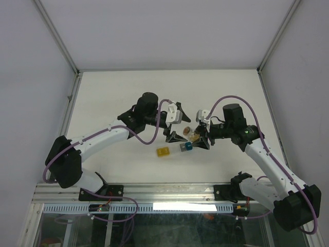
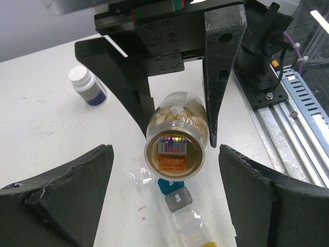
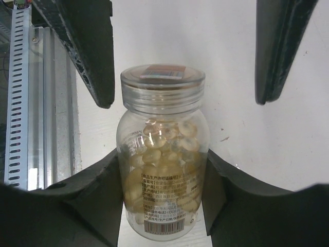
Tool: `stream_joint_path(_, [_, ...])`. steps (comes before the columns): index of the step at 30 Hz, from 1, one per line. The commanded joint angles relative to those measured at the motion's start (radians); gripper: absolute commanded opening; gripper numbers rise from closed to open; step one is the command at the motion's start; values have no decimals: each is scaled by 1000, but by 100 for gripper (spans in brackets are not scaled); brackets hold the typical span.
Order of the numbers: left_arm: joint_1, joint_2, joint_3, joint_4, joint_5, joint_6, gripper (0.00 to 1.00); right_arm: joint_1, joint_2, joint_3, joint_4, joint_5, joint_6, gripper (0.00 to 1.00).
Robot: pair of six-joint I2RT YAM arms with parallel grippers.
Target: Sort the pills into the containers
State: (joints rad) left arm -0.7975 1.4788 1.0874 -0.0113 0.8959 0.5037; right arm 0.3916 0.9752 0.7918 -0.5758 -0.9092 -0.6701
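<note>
The right gripper (image 3: 162, 154) has its 2 fingers pressed against the sides of 1 round clear jar (image 3: 162, 206), clamped on its body below the shoulder. The jar's wide clear screw lid (image 3: 162, 82) points at the left gripper (image 2: 164, 152). That gripper's 2 jaws stand wide apart, 1 on either side of the lid and clear of it. Inside the jar lie the pills (image 3: 154, 154): rounded, glossy, pale tan-gold pieces heaped together, too many and too overlapped to count. A printed label with a barcode wraps the lower body, and another barcode shows through the lid.

Near the jar's lid end, the containers (image 2: 178, 199) lie on the white table (image 1: 103, 92) as 1 short strip. In the left wrist view 5 square translucent compartments show in a row: 1 teal-blue, 1 grey-looking, 2 clear, and 1 yellow cut off by the frame edge. Farther out stands 1 small white bottle (image 2: 88, 87) with a white cap, well apart from the strip.
</note>
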Motion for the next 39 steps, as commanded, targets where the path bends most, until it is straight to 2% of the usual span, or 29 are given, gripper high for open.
stream_joint_path(1, [-2, -111, -58, 150, -78, -50, 95, 2, -23, 47, 51, -45, 13, 0])
stream_joint_path(3, [-2, -138, -89, 194, -117, -91, 99, 1, -21, 47, 50, -47, 11, 0])
stream_joint_path(7, [-1, -183, -160, 248, -184, -196, 99, 0, -20, 47, 49, -49, 9, 0])
stream_joint_path(10, [-1, -234, -246, 370, -208, -321, 99, 0, -18, 47, 48, -49, 9, 0])
stream_joint_path(19, [7, -347, -410, 602, -388, -962, 99, 0, -10, 46, 48, -49, 7, 0])
stream_joint_path(22, [1, -351, -417, 524, -507, -1131, 91, 0, -10, 46, 48, -49, 5, 0])
stream_joint_path(25, [-76, -348, -345, 323, -701, -1107, 86, 0, -10, 46, 49, -48, 6, 0])
stream_joint_path(27, [-127, -333, -297, 240, -768, -1088, 87, 1, -10, 46, 48, -49, 6, 0])
stream_joint_path(35, [-169, -270, -210, 181, -765, -1063, 81, 1, -12, 45, 48, -49, 7, 0])
stream_joint_path(39, [-170, -234, -176, 159, -771, -1047, 69, 1, -12, 46, 48, -49, 7, 0])
